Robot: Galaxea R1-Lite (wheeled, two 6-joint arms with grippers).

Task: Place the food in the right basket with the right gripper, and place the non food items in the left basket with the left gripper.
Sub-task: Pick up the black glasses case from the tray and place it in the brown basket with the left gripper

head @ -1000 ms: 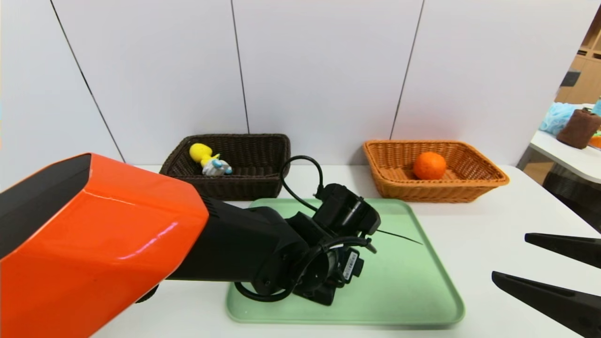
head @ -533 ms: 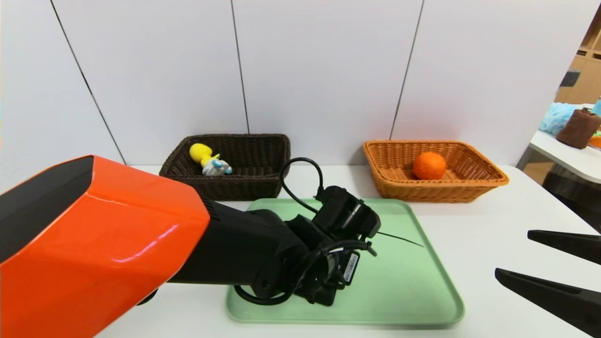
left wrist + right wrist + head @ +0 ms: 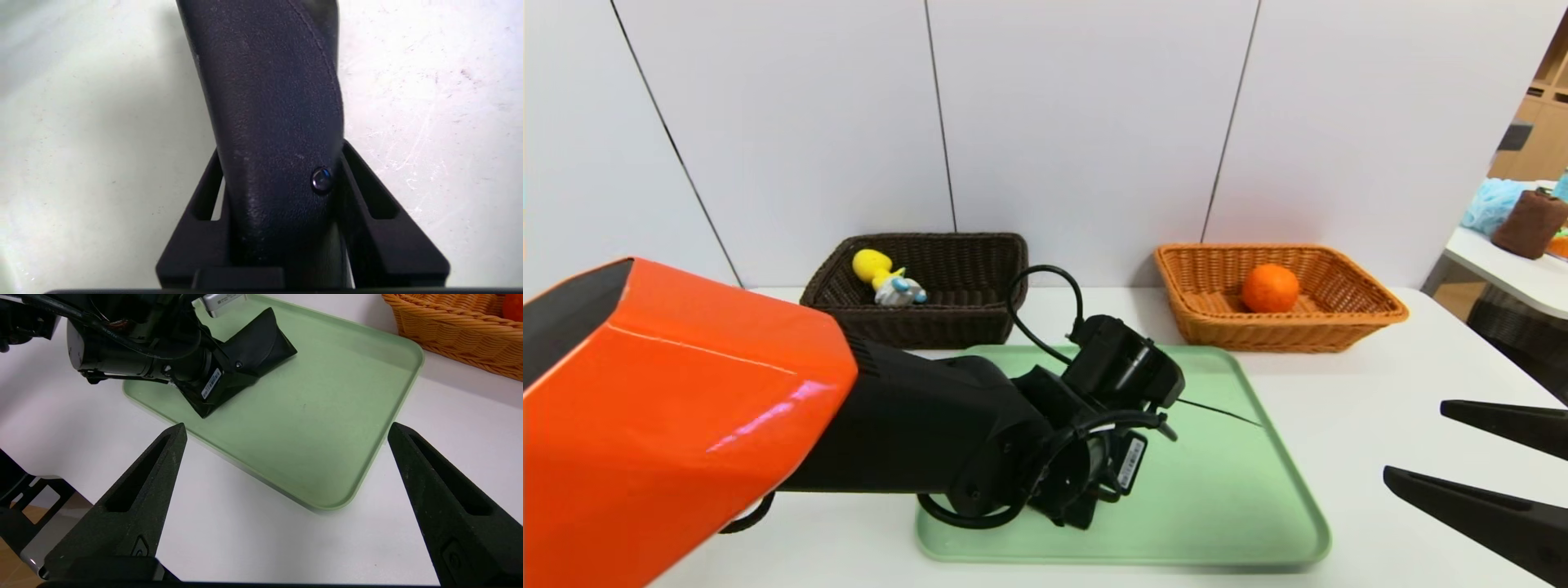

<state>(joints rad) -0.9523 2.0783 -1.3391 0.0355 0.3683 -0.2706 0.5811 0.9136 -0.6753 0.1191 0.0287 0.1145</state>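
Note:
A long black soft pouch (image 3: pixel 269 102) lies on the green tray (image 3: pixel 1233 490), also visible in the right wrist view as the pouch (image 3: pixel 257 347). My left gripper (image 3: pixel 282 147) reaches down onto the tray and is shut on the pouch, one finger pressed to each side. In the head view the left wrist hides the pouch. The yellow duck toy (image 3: pixel 886 278) lies in the dark brown left basket (image 3: pixel 931 327). The round orange (image 3: pixel 1270 287) sits in the orange-tan right basket (image 3: pixel 1347 327). My right gripper (image 3: pixel 1413 443) hovers open and empty off the tray's right front corner.
Both baskets stand at the back of the white table against the wall, the tray in front between them. A second table with cloths (image 3: pixel 1531 220) stands at the far right. The right gripper (image 3: pixel 286 425) hangs above bare tabletop.
The left gripper's jaws have closed in on the pouch, and the left arm has shifted slightly toward the left. The right gripper has stayed where it was.

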